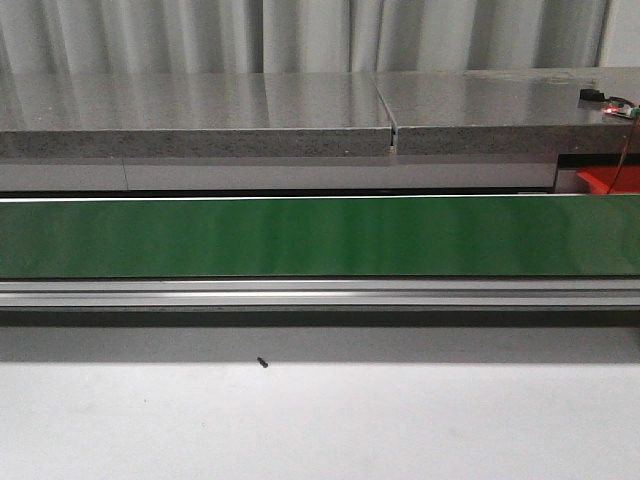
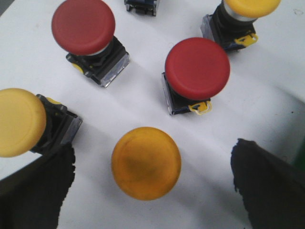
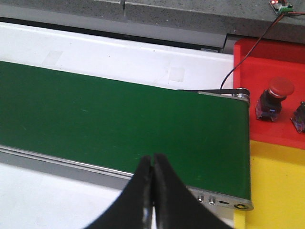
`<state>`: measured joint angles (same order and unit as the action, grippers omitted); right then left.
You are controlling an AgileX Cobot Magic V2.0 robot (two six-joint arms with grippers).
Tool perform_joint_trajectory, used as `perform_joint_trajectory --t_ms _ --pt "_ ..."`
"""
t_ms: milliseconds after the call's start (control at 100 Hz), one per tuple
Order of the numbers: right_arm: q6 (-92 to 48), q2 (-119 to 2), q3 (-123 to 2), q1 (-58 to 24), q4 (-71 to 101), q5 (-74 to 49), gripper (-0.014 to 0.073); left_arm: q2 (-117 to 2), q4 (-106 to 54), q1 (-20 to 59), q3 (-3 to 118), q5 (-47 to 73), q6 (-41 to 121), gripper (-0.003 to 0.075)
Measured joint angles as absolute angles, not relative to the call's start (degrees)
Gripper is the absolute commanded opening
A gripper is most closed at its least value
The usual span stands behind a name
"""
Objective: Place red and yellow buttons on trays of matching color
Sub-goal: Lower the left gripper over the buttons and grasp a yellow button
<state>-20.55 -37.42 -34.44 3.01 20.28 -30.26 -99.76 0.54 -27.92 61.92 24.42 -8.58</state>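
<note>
My left gripper (image 2: 152, 191) hangs over a white tabletop (image 2: 267, 90), its two dark fingers (image 2: 43, 191) spread wide with nothing between them but the yellow button (image 2: 146, 162) that sits directly below, cap up, untouched. Around it stand more buttons on dark square bases: a red button (image 2: 197, 67) just beyond it, another red button (image 2: 84, 26) farther off to one side, a second yellow button (image 2: 18, 121) lying tilted right beside one finger, and a third yellow button (image 2: 251, 6) at the far edge of view. My right gripper (image 3: 153, 191) is pressed closed, fingertips touching and holding nothing, poised above the near edge of the green conveyor belt (image 3: 119, 124). Past the belt's end lies the red tray (image 3: 281, 133), with one red button (image 3: 274, 98) standing upright in it, and the yellow tray (image 3: 276, 186) just beside the red one. From the front camera, the long green belt (image 1: 320, 235) shows, with a grey stone ledge (image 1: 300, 110) behind.
</note>
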Motion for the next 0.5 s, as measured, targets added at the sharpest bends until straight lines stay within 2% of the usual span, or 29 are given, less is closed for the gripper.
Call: perform_joint_trajectory --t_ms 500 --pt "-20.6 -37.4 -34.4 3.0 20.3 -30.3 -0.0068 -105.0 0.5 -27.9 62.4 23.2 -7.8 0.0629"
